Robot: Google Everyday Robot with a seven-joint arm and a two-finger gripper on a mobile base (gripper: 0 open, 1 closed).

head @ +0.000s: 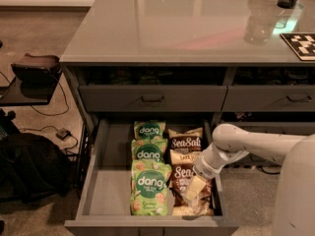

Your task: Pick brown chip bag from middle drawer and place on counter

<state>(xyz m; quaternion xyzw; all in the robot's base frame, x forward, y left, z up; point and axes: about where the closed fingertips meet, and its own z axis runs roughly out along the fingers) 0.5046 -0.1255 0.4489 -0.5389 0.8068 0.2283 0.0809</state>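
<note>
The lower left drawer [106, 181] stands pulled open under the counter [172, 23]. Two brown "Sea Salt" chip bags lie in its right half. The brown chip bag [180, 180] is the front one, and its twin [185, 144] lies behind it. My gripper [195, 190] reaches in from the right on the white arm. It hangs low over the right side of the front brown bag and hides part of it. Whether it touches the bag does not show.
Three green "dang" bags [149, 186] lie in a row left of the brown ones. Closed drawer fronts with bar handles [152, 98] sit above. A dark cup [258, 26] and a checkered board [301, 44] stand on the counter's far right. A black bag [29, 166] lies on the floor at left.
</note>
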